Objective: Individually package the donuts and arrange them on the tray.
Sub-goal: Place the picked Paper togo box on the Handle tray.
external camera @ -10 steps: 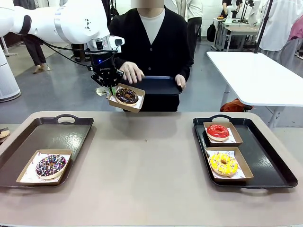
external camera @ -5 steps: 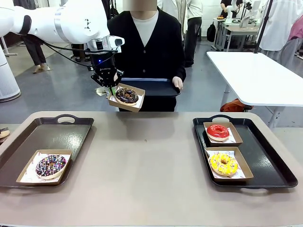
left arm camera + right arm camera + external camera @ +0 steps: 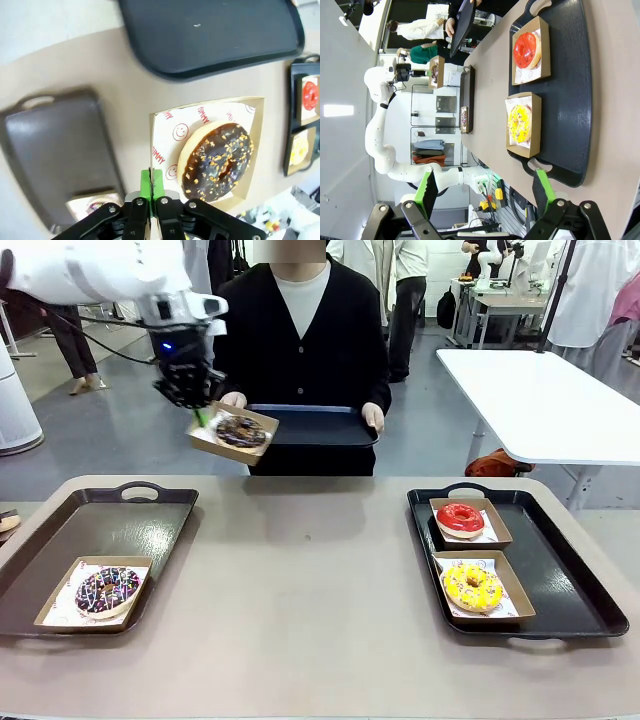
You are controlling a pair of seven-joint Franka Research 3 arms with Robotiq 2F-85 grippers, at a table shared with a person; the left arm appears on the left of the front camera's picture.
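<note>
My left gripper (image 3: 200, 412) is shut on the edge of a brown cardboard box (image 3: 213, 443) that carries a chocolate donut (image 3: 240, 430), held in the air above the table. In the left wrist view its green pads (image 3: 151, 181) pinch the box rim (image 3: 256, 145) beside the nut-flecked donut (image 3: 217, 162). A person holds a black tray (image 3: 315, 425) just right of the box. A purple-sprinkled donut (image 3: 106, 590) sits boxed on the left tray (image 3: 120, 525). Red (image 3: 460, 519) and yellow (image 3: 472, 585) donuts sit boxed on the right tray (image 3: 560, 580). My right gripper (image 3: 485, 186) stands open off to the side of that tray (image 3: 570, 100).
The tan table (image 3: 310, 580) lies between the two trays. A white table (image 3: 540, 400) stands at the back right. People stand farther back in the room.
My left arm has carried the boxed chocolate donut left and slightly up. The person's tray has shifted a little lower and left. The right gripper stays open.
</note>
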